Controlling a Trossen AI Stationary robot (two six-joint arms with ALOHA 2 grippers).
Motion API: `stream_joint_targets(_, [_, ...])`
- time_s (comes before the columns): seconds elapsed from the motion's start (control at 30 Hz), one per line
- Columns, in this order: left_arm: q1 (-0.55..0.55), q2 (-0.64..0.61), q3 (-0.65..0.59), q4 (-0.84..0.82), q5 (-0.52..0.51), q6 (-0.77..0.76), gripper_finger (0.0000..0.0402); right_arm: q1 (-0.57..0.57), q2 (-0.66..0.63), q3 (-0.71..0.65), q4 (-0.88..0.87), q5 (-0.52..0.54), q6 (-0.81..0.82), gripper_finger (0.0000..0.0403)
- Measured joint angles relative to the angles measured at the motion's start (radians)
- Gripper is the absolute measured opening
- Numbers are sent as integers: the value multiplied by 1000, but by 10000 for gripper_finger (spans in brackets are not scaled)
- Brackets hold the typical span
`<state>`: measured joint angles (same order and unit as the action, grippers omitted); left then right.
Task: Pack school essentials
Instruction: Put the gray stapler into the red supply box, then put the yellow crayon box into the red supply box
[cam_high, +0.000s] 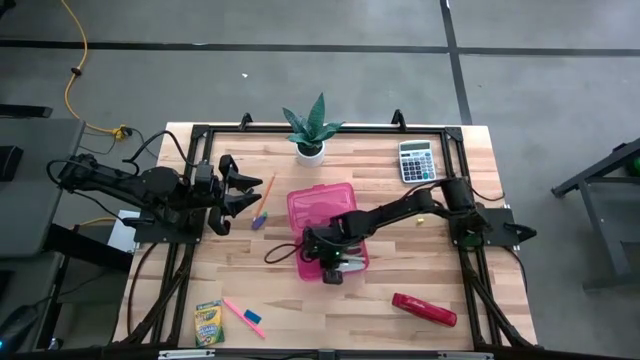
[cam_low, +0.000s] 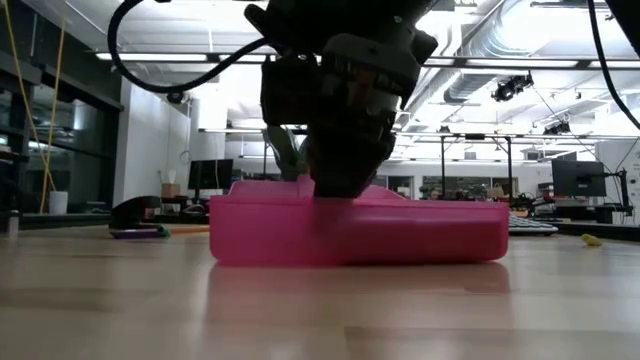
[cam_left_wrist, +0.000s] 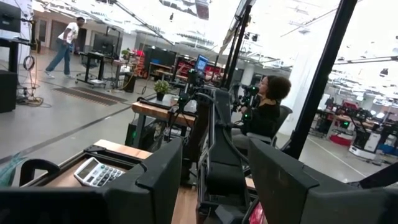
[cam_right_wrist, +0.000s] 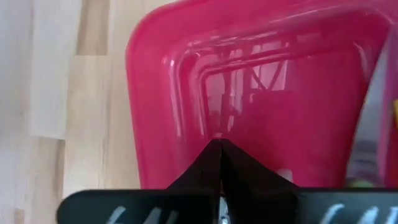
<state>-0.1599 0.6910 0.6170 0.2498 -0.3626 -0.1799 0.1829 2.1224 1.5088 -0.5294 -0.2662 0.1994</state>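
Pink case (cam_high: 322, 205) under closed right jaws (cam_right_wrist: 219, 149)

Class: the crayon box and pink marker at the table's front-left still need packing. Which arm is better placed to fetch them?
Probably the left. The left gripper hangs open on that side, its arm's base nearer the crayon box and pink marker; the right gripper sits shut at the pink case.
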Motion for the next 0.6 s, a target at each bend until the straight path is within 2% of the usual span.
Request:
stream_joint_targets(0.13, [0,0,0,-3,0,0,172,-12,-29,52,-47,4,-63,0])
stream_joint_targets(0.3, [0,-8,0,-35,1,0,172,-64,-186,23,-78,63,-154,0])
stream_joint_targets(0.43, [0,-10,0,-52,12,-1,172,-138,-390,-153,-9,96,-95,0])
stream_joint_targets(0.53, [0,-10,0,-52,12,0,172,-187,-576,-353,178,105,22,0])
stream_joint_targets(0.6, [0,-10,0,-52,12,-1,172,-199,-694,-490,362,111,117,0])
